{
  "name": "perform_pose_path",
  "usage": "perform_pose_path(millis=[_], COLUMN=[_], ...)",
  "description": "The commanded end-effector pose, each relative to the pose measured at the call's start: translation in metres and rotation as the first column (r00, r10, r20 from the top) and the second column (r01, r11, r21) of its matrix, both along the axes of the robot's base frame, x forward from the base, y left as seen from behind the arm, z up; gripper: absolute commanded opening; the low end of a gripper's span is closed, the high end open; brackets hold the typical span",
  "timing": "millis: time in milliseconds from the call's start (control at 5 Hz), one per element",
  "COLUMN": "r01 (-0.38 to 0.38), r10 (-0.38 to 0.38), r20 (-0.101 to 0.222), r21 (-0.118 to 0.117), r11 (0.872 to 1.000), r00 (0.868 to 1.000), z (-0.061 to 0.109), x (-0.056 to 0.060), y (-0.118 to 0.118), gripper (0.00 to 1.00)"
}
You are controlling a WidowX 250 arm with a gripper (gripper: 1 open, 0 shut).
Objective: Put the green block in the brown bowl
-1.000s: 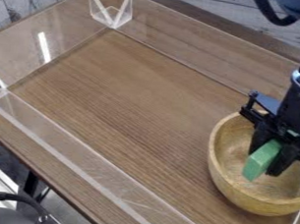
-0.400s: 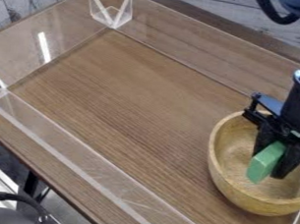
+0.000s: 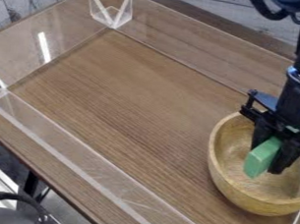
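The green block (image 3: 262, 160) hangs tilted inside the brown bowl (image 3: 226, 177), which sits at the right front of the wooden table. My gripper (image 3: 276, 147) comes down from above over the bowl, its black fingers shut on the block's upper end. The block's lower end is just above the bowl's inner floor; whether it touches is unclear.
Clear acrylic walls (image 3: 58, 140) border the wooden tabletop (image 3: 128, 92), with a clear corner bracket (image 3: 109, 9) at the far left. The bowl sits close to the table's right front edge.
The gripper and block shifted slightly, down-right and then back left, staying over the bowl. The grip on the block is unchanged.
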State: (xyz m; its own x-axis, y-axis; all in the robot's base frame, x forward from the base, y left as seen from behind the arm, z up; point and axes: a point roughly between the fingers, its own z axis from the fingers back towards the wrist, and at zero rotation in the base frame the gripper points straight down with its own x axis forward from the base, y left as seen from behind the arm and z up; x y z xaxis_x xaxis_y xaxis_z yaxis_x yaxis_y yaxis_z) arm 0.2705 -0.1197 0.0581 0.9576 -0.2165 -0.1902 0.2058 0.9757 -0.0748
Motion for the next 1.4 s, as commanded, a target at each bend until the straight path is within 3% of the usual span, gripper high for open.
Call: perform_pose_path(millis=[0,600,1000,1200], r01=[0.017,-0.013,-0.016,0.000], r10=[-0.016,0.013,0.016,0.000], r20=[0.041,0.043,0.037,0.043], r21=[-0.005,-0.006,0.003,-0.010], r11=[1.000,1.000,1.000,1.000], r00=[0.999,0.999,0.999,0.999], z=[0.011,0.002,0.011,0.028], x=[0.007,0.002,-0.002,0.001], y=[-0.004,-0.003,-0.003,-0.004], gripper=[0.00,0.00,0.00,0.00])
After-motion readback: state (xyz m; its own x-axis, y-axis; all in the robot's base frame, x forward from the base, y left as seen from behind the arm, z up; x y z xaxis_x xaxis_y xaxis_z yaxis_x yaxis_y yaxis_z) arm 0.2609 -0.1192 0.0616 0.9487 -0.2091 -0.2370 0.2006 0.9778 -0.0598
